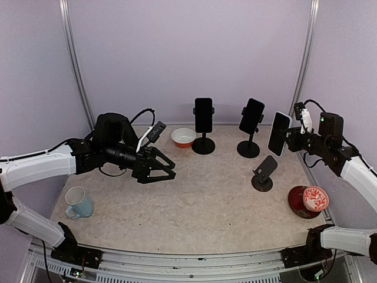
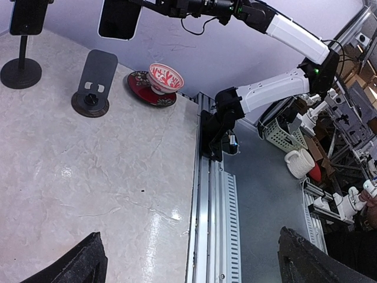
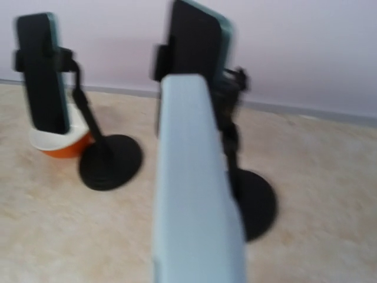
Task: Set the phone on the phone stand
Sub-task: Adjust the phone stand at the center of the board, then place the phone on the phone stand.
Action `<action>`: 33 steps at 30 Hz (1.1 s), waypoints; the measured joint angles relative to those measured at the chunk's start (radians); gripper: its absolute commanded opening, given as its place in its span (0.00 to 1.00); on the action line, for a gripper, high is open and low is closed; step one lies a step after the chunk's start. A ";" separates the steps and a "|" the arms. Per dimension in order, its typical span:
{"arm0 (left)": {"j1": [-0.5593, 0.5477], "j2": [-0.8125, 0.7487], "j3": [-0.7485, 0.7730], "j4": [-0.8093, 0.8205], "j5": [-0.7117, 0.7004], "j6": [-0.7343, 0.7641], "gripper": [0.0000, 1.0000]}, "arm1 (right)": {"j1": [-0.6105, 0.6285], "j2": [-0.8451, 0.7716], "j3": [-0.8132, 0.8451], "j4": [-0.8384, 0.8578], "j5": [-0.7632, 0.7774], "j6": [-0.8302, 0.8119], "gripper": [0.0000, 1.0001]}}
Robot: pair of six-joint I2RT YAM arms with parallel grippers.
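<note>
My right gripper is shut on a phone and holds it upright in the air at the right. It is above and behind the empty black phone stand. In the right wrist view the phone's pale blue side edge fills the middle and hides my fingers. My left gripper is open and empty, high over the table's left middle. The left wrist view shows its fingertips wide apart, the empty stand far off, and the held phone.
Two tall stands with phones stand at the back. An orange-and-white bowl sits beside the left one. A blue mug is at the front left. A red bowl on a plate is at the front right.
</note>
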 measured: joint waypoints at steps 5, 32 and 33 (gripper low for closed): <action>-0.006 0.000 0.000 0.000 -0.002 -0.003 0.99 | 0.094 0.050 -0.006 0.078 -0.003 0.022 0.00; -0.010 0.003 -0.010 0.006 -0.013 -0.006 0.99 | 0.158 0.195 -0.455 0.798 0.164 0.154 0.00; -0.010 0.006 -0.010 0.006 -0.013 -0.006 0.99 | 0.158 0.195 -0.460 0.807 0.172 0.157 0.00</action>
